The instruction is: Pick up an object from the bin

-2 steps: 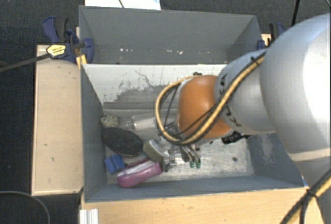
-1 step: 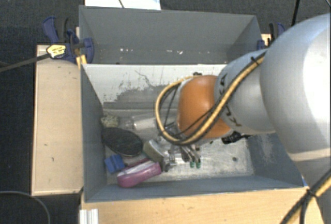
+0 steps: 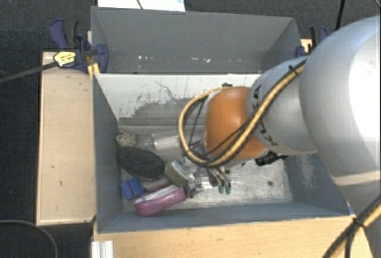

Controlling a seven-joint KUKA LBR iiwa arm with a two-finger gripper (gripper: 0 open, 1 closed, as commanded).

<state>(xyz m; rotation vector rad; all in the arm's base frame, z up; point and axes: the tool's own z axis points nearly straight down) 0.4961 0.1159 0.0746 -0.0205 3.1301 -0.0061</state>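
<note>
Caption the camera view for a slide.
Gripper low in the grey bin, beside a pink oblong thing and a dark oval lump.

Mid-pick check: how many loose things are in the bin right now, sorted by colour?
Black oval: 1
Blue piece: 1
Pink tube: 1
Speckled lump: 1
Clear piece: 1
Total: 5 that I can make out; more may lie hidden.
</note>
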